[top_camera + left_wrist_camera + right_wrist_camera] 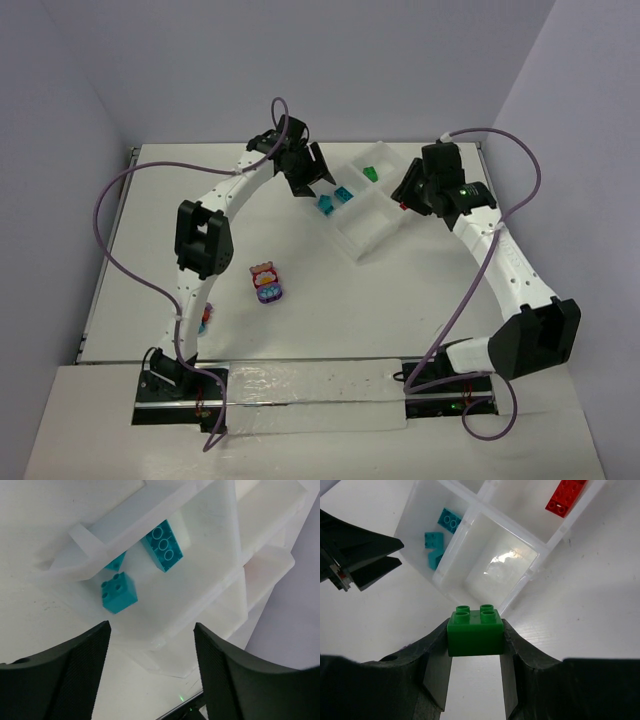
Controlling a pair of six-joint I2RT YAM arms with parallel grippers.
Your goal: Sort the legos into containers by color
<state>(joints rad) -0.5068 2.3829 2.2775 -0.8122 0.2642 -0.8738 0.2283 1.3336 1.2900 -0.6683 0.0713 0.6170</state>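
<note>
Where the surface [330,330] lies nearest the arm bases, one brick [204,320], red and blue as far as it shows, sits half hidden behind the left arm. Slightly farther, one pink-and-purple clump [268,283] stands alone. Farther right is one clear tray [362,237] of four compartments. The right end effector [475,647] hangs just beside the tray's right side, clenched on one green brick [474,630]. The left end effector [151,635] hovers over the tray's left compartment, fingers spread and holding nothing. Three teal bricks [162,545] lie in that compartment. One red brick [565,495] lies in the right compartment and one green piece [372,172] in the far one.
</note>
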